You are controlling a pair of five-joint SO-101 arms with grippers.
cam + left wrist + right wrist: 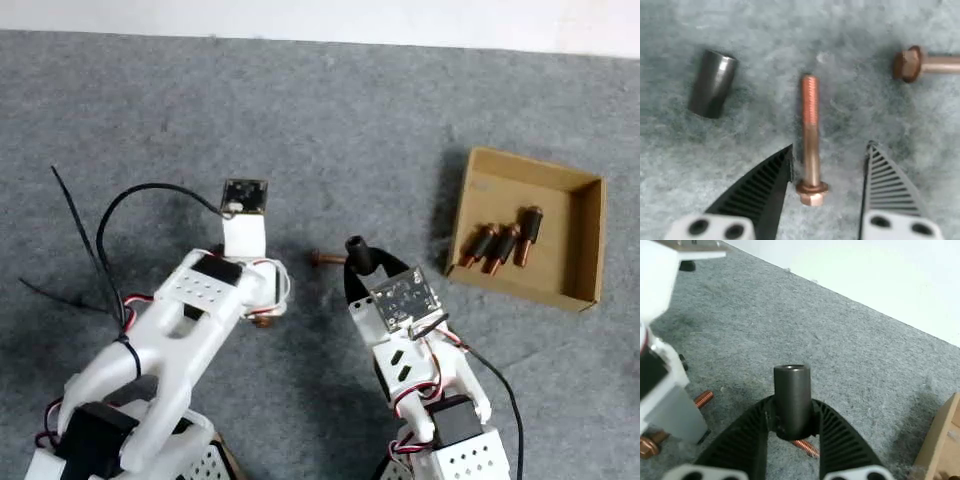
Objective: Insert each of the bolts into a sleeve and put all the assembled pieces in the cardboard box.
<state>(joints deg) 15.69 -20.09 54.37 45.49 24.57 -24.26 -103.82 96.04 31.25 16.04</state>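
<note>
Bolt one [810, 135] lies flat on the grey felt of the table [330, 120], near its middle. It sits between the fingers of my left pincer [830, 147]. That pincer is spread open and grips nothing. One finger [772, 175] is just beside the shank and the other stands apart from it. The bolt's flanged head is down by the base of the fingers and its threaded end points out past their tips.

A loose sleeve [712, 82], dark and smooth, lies on its side on the felt, well apart from bolt one. Bolt two [325, 258] lies between my two arms, with its hex head toward my left arm.

My right pincer [792, 410] is closed on a second sleeve [791, 390]. I hold it upright, open bore upward, just above the table's middle. A threaded copper end [805, 446] shows on the felt right beneath it.

The cardboard box [500, 190] sits toward the table's right edge, well apart from both pincers. Three assembled pieces [503, 248] lie side by side inside it, each a copper bolt in a dark sleeve. They are gathered in the half of the box nearer my arms.
</note>
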